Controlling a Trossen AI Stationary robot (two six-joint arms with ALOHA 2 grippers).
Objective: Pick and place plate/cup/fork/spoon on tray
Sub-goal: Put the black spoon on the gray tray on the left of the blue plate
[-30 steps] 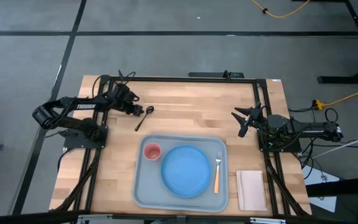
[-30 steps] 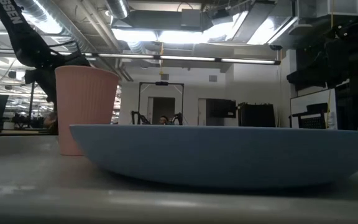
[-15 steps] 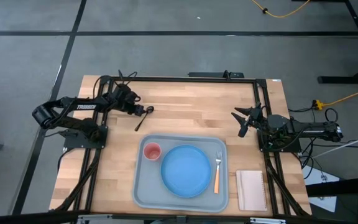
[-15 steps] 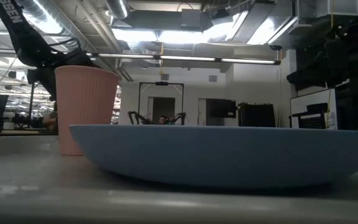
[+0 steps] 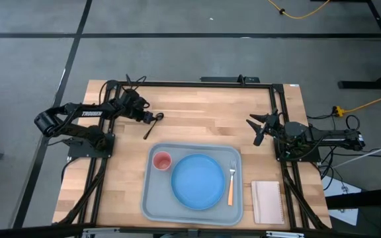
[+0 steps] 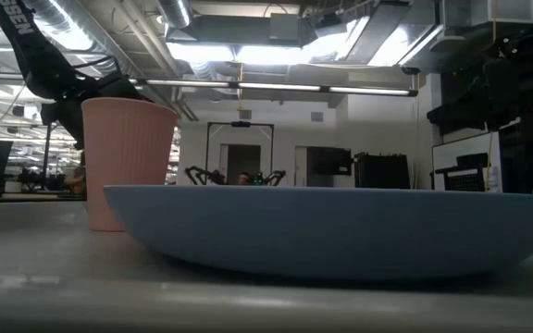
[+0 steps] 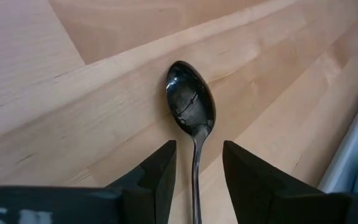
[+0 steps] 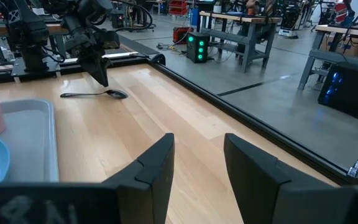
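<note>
The slim dark grey metal spoon (image 5: 153, 124) lay on the pale wooden plank tabletop (image 5: 204, 119), beyond the tray's far left corner, its long axis running diagonally: the small oval bowl pointed toward the far side and the thin handle slanted back toward the tray. In the left wrist view its glossy bowl (image 7: 190, 102) faced up, and the handle ran down between the two dark fingers (image 7: 159, 174). The left end effector (image 5: 149, 118) hovered at the bowl end with its fingers apart, straddling the handle without clamping it. The large pale blue-grey rectangular tray (image 5: 152, 201) with rounded corners and raised rim sat at the near middle of the tabletop, carrying the small pink-red ribbed plastic cup (image 5: 161, 160) at its far left, the round flat blue plate (image 5: 198, 181) in its centre, and the orange-handled fork (image 5: 231, 182) with silver tines along its right side, tines pointing away. A small white rectangular pad (image 5: 267, 201) lay just right of the tray. The right end effector (image 5: 256, 125) waited over the right edge of the tabletop, fingers spread and holding nothing.
</note>
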